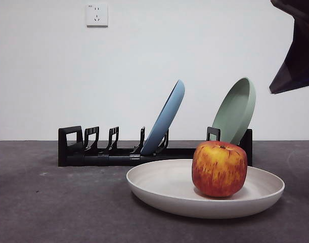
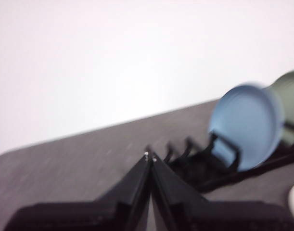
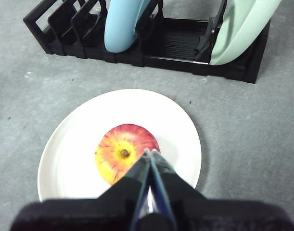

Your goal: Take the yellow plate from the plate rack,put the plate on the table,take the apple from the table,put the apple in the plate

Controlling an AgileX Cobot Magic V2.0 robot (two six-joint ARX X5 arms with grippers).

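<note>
Apple (image 1: 219, 168) sat inside the cream plate (image 1: 164, 185), upright, stem (image 3: 123, 153) up. Skin glossy, red streaked with yellow-orange; one flank showed a broad yellow patch in the right wrist view. Shape blocky, slightly squared at the shoulders. It rested off the plate's middle, toward one side, clear of the rim.

Plate was large, round, shallow, matte off-white with a raised rim, lying flat on the dark grey counter (image 1: 43, 202), just in front of the rack (image 1: 93, 152) and not touching it.

Rack was long, low, black, with upright prongs and a square loop handle (image 1: 70, 139) at one end. It carried a blue plate (image 1: 167, 119) near its middle and a pale green plate (image 1: 236, 109) at the end away from the handle, both leaning the same way. Slots toward the handle end stood unfilled.

Right end effector (image 3: 150, 153) hung above and to the right of the apple, jaws together, tips well clear of the fruit, gripping nothing. A dark arm part (image 1: 296, 50) showed in the front view's upper corner.

Left end effector (image 2: 150, 156) was held off the counter, jaws together, nothing between them, pointing toward the handle end of the rack; that view was blurred.

White wall socket (image 1: 97, 14) on the wall behind.
</note>
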